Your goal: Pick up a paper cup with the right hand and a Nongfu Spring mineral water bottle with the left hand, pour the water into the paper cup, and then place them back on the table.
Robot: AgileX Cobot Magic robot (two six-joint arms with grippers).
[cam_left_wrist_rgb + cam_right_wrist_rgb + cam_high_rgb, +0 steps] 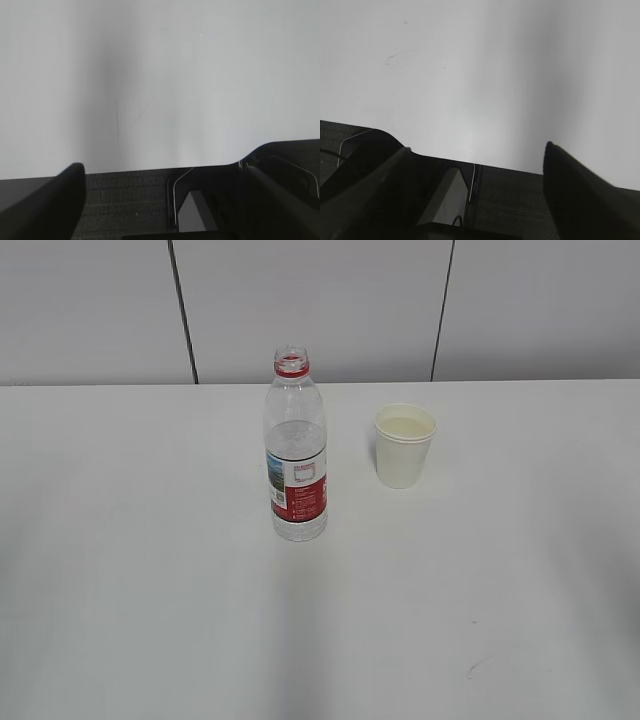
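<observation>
- The large plain white flat worktop (pixel 150 620) fills most of the exterior view, with a faint dark scuff mark at lower right; no arm reaches into that view.
- The tall clear plastic Nongfu Spring mineral water bottle (pixel 296 455) stands upright just left of the frame's centre. Its cap is off, the red neck ring is bare, and the water line sits in the upper part of the body, so I judge some water is gone.
- The small cream-white tapered paper cup (pixel 405 446) stands upright right of centre, near the bottle but apart from it. Its inside looks pale and level below the rim, which may be water; I cannot be sure.
- Judged from this, both things rest on the worktop ungripped. Either the pour and set-down are finished, or nothing has begun; the open bottle and possible fill favour finished, leaving nothing but parking the arms.
- The left hand's claw (pixel 165 200) shows at the bottom of the left wrist view, its two dark fingers spread wide at lower left and lower right, pinching nothing, over the worktop's near edge.
- The right hand's claw (pixel 475 195) shows likewise at the bottom of the right wrist view, spread and empty.
- The bottle's red-and-white label carries a small green landscape at its left edge and a white panel; the print is too small to read, and no brand name is legible.
</observation>
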